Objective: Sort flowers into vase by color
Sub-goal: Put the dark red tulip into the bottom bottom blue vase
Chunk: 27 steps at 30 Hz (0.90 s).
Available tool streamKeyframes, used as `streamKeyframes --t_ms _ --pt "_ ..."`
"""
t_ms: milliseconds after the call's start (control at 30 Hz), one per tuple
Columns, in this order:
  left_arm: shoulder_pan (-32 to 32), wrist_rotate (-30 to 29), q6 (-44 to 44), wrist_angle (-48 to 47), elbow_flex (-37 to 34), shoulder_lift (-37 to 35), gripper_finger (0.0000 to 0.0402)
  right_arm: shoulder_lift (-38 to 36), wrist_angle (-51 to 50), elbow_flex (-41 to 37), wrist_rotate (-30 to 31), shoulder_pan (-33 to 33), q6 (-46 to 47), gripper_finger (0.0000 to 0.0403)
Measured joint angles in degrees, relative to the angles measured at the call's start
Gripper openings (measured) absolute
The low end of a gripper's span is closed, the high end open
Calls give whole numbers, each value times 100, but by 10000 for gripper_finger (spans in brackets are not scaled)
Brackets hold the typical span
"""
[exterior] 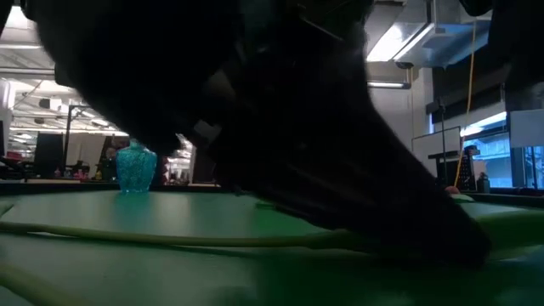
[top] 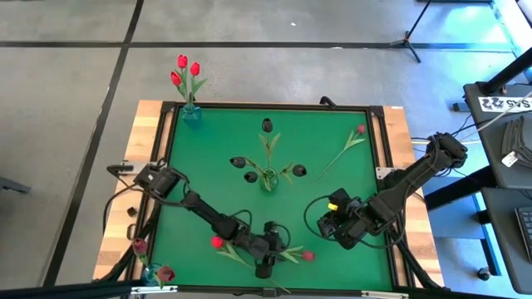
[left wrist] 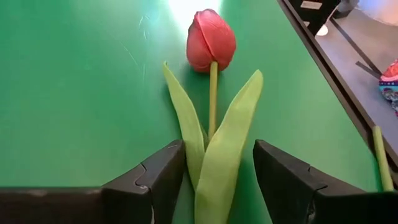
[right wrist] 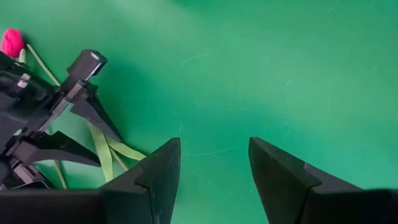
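Flowers [top: 185, 73]: three red in far-left vase [top: 190, 115]; near tulip [left wrist: 211, 41] unpicked, left gripper [left wrist: 219, 180] open astride leaves; right gripper [right wrist: 214, 180] open, idle.

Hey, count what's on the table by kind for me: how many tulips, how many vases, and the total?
Tulips: 12
Vases: 3
Total: 15
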Motion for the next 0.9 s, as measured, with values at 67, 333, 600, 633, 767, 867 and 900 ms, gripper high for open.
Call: streamKeyframes --t_ms 67,333,600,633,767,867,900 --pt "17 11 67 -42 24 11 188 0 -5 0 -2 -1 0 191" --pt "45 -68 32 -148 29 17 115 0 -2 0 -13 0 -15 191" --pt "44 -219 40 -221 16 -43 12 0 -2 0 -135 0 -26 191" --pt "31 -214 75 -263 15 -67 12 0 -3 0 -157 0 -26 191" --pt "18 -443 169 -672 -13 -371 7 0 -10 0 -167 0 -32 191" --pt "41 -655 213 -898 -13 -761 4 0 -8 0 -140 0 -47 191" --pt "67 -687 213 -893 -8 -896 4 0 -12 0 -125 0 -53 191"
